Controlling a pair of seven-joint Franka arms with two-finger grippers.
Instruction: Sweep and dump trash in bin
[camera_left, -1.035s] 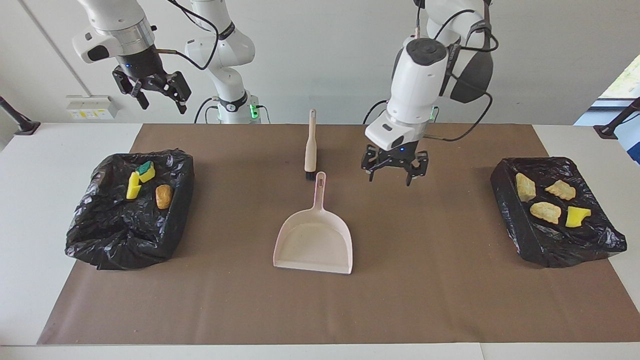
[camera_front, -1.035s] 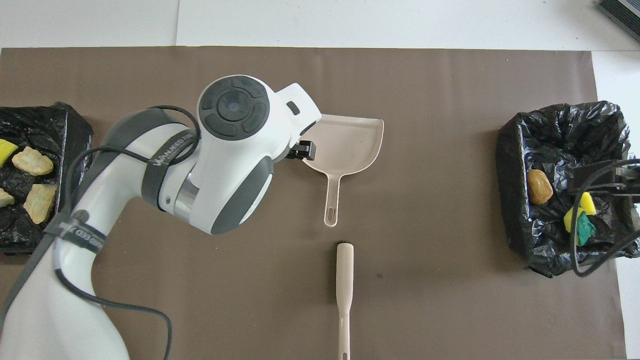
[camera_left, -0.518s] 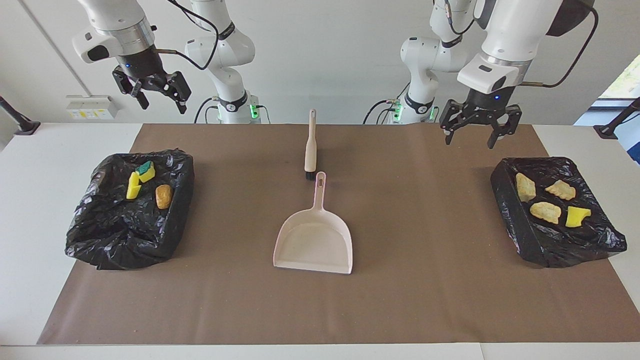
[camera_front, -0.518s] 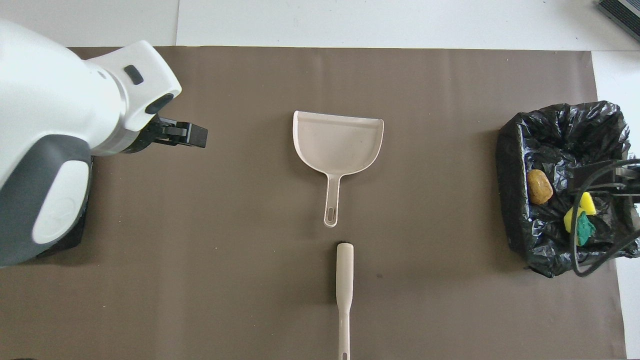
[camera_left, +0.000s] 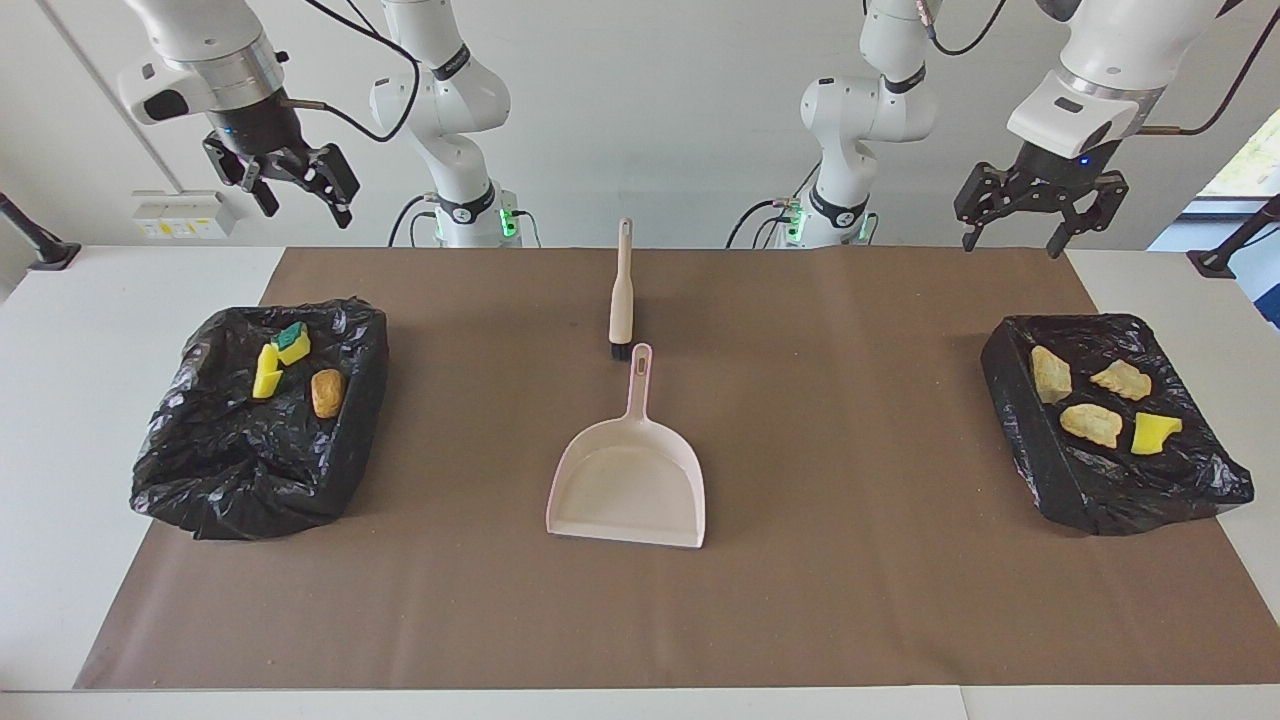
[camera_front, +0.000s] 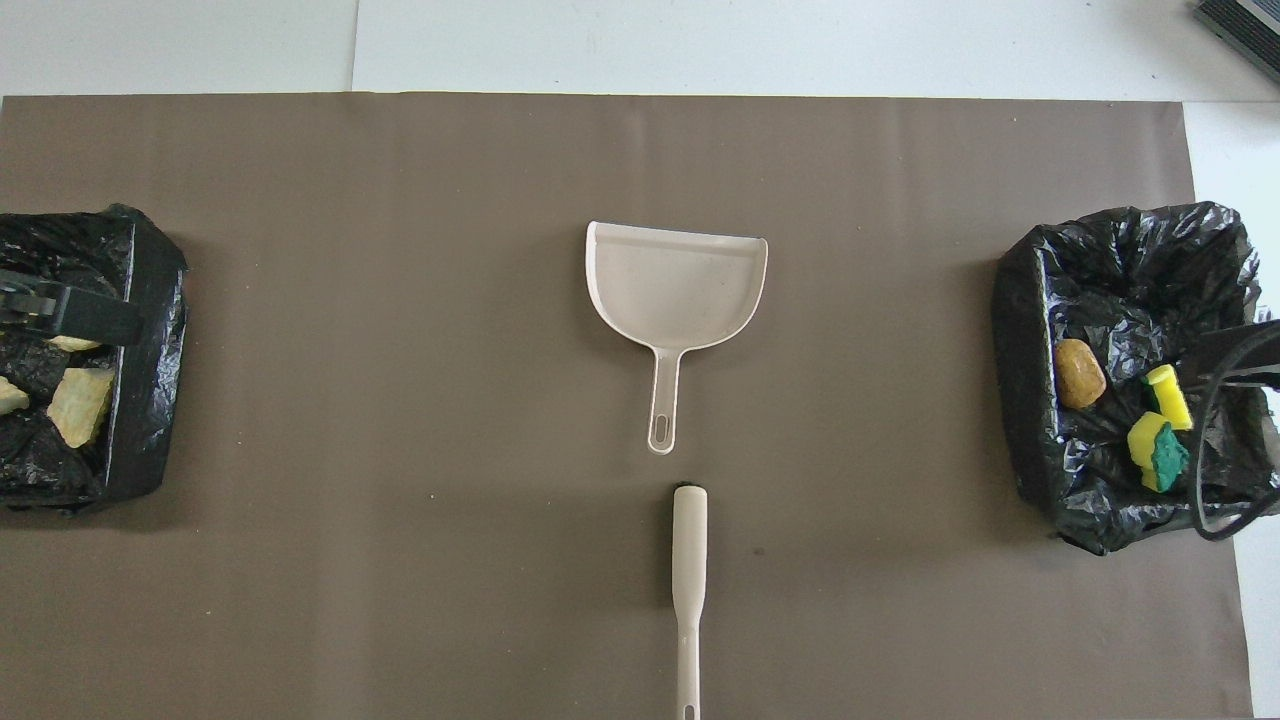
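The left arm has swung away from the dustpan (camera_left: 627, 478) and risen; its gripper (camera_left: 1040, 208) now hangs high over the bin (camera_left: 1190, 490) at its own end of the table, and the right gripper (camera_left: 283, 180) is still high above the other bin (camera_left: 180, 480). Both grippers stand wide open and hold nothing.

All the trash already lies inside the bins: a yellow sponge (camera_left: 1155, 432) and three tan chunks (camera_left: 1090, 424) in the left arm's bin, and a green-topped sponge (camera_left: 292, 343), a yellow piece (camera_left: 266, 372) and an orange-brown chunk (camera_left: 327, 392) in the right arm's. The mat (camera_left: 850, 600) between them shows no scraps. The dustpan sits empty mid-mat, its handle pointing toward the robots, with the brush (camera_left: 621, 290) lying just nearer to them, bristles close to the handle's tip.

The sweeping and dumping look finished and the arms seem to be retiring. If anything is left, it is only to park both arms clear
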